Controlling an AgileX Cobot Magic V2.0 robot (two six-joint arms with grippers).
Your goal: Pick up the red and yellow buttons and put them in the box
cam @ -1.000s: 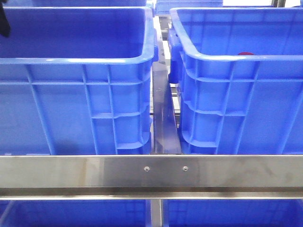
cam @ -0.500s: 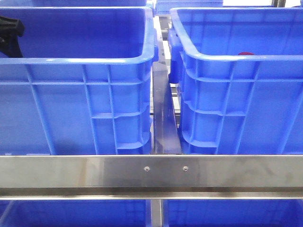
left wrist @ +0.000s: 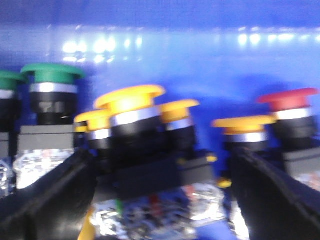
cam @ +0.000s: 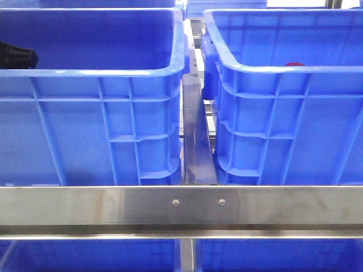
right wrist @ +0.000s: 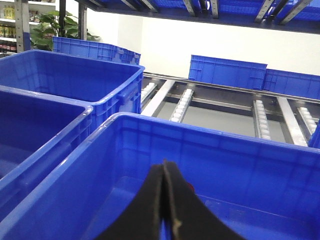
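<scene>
Inside the left blue crate (left wrist: 165, 50) stand several push buttons. My left gripper (left wrist: 160, 167) is open, and its dark fingers (left wrist: 47, 195) flank a yellow button (left wrist: 131, 100) with a black body. Other yellow buttons crowd beside it, and a red button (left wrist: 290, 97) stands outside one finger. In the front view only a black part of my left arm (cam: 16, 56) shows, low in that crate. My right gripper (right wrist: 164, 167) is shut and empty above the box (right wrist: 200, 135), the right crate (cam: 272, 69). A red speck (cam: 294, 64) peeks over the box rim.
Green-capped buttons (left wrist: 52, 75) stand beside the yellow ones. A steel rail (cam: 181, 207) crosses in front of both crates, with a narrow gap (cam: 195, 130) between them. More blue crates (right wrist: 75, 75) and roller tracks (right wrist: 182, 102) lie beyond.
In the front view the black part of my left arm has sunk lower into the left crate and shifted slightly right. The crates and the red speck stay put.
</scene>
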